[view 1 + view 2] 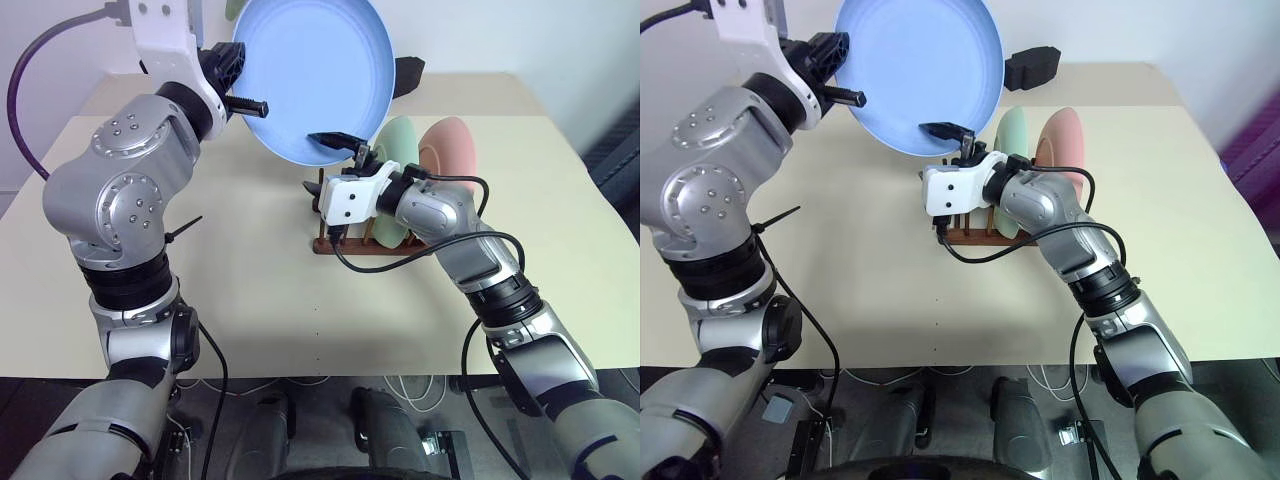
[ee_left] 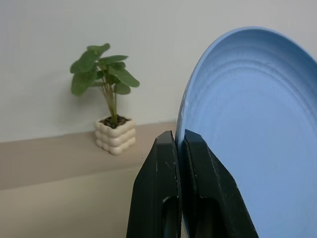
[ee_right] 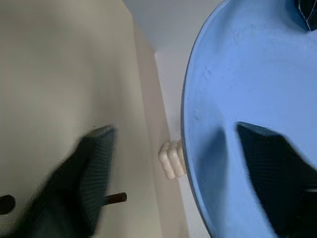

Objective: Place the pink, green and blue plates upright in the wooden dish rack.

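Note:
The blue plate (image 1: 310, 70) is held up on edge above the table, its hollow face toward me. My left gripper (image 1: 250, 105) is shut on its left rim; the left wrist view shows the fingers (image 2: 166, 163) pinching the rim of the blue plate (image 2: 257, 139). My right gripper (image 1: 335, 150) is at the plate's lower edge, open, with one finger on each side of the rim (image 3: 185, 124) and a wide gap between them. Behind the right hand, the green plate (image 1: 400, 140) and the pink plate (image 1: 452, 150) stand upright in the wooden dish rack (image 1: 360, 245).
The rack sits mid-table on the beige table (image 1: 250, 290), with bare surface to its left and front. A black object (image 1: 410, 72) sticks out behind the blue plate. A small potted plant (image 2: 106, 94) stands on a ledge by the wall.

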`<state>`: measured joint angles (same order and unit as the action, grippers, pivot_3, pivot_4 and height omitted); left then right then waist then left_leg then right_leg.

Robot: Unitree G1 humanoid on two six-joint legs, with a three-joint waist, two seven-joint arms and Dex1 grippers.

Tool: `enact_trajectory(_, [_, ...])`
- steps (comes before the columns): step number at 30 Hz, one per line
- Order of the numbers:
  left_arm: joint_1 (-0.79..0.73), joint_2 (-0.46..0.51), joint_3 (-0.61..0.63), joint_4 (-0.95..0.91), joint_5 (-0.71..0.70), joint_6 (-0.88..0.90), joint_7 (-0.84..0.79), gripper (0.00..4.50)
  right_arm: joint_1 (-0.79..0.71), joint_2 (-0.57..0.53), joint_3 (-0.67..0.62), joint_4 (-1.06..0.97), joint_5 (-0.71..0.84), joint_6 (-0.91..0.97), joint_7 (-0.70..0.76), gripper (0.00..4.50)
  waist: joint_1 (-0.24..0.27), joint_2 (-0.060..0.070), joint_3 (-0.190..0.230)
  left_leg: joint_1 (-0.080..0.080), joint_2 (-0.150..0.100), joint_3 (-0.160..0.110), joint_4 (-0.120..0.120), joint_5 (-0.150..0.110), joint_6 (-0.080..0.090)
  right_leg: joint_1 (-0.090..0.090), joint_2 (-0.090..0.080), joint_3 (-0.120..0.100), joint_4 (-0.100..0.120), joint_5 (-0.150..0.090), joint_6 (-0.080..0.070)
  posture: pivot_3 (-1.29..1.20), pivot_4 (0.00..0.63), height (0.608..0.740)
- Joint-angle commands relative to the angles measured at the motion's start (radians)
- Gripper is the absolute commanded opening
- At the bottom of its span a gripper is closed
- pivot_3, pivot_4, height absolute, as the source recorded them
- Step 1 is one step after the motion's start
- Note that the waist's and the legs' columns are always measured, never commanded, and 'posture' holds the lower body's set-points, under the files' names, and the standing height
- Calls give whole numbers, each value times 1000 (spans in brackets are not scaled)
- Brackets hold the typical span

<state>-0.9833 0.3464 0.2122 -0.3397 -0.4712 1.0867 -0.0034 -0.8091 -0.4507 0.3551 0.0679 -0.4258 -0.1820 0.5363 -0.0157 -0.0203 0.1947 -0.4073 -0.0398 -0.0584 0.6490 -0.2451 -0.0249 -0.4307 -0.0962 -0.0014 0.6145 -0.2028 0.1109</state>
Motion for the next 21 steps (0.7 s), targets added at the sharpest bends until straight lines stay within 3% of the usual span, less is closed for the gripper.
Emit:
enact_trajectory(1, [-19, 12, 21, -49, -8, 3, -9, 0, -35, 8, -19, -6, -14, -13, -18, 2142, 0, 0, 0, 0, 0, 0, 0, 0, 0, 0, 0, 0, 0, 0, 0, 0, 150, 735])
enact_trajectory(5, [-13, 9, 25, -49, -4, 8, -11, 0, -35, 11, -19, -4, -19, -20, -20, 79, 0, 0, 0, 0, 0, 0, 0, 0, 0, 0, 0, 0, 0, 0, 0, 0, 150, 735])
enact_trajectory(13, [-18, -20, 71, -42, -19, -2, -6, 0, -39, 10, -21, 0, -38, -47, -36, 28, 0, 0, 0, 0, 0, 0, 0, 0, 0, 0, 0, 0, 0, 0, 0, 0, 150, 735])
enact_trajectory(16, [-20, -42, 114, -43, -40, -26, -6, 906, -45, 10, -25, 1, -47, -65, -51, 0, 0, 0, 0, 0, 0, 0, 0, 0, -1, 0, 0, 0, 0, 0, 0, 0, 150, 735])
enact_trajectory(21, [-57, -57, 216, -31, -69, -130, 20, 3336, -55, 9, -26, 6, -51, -92, -62, 0, -2, 0, 0, 0, 0, 0, 0, 1, -1, 0, 0, 0, 0, 0, 0, 0, 150, 735])
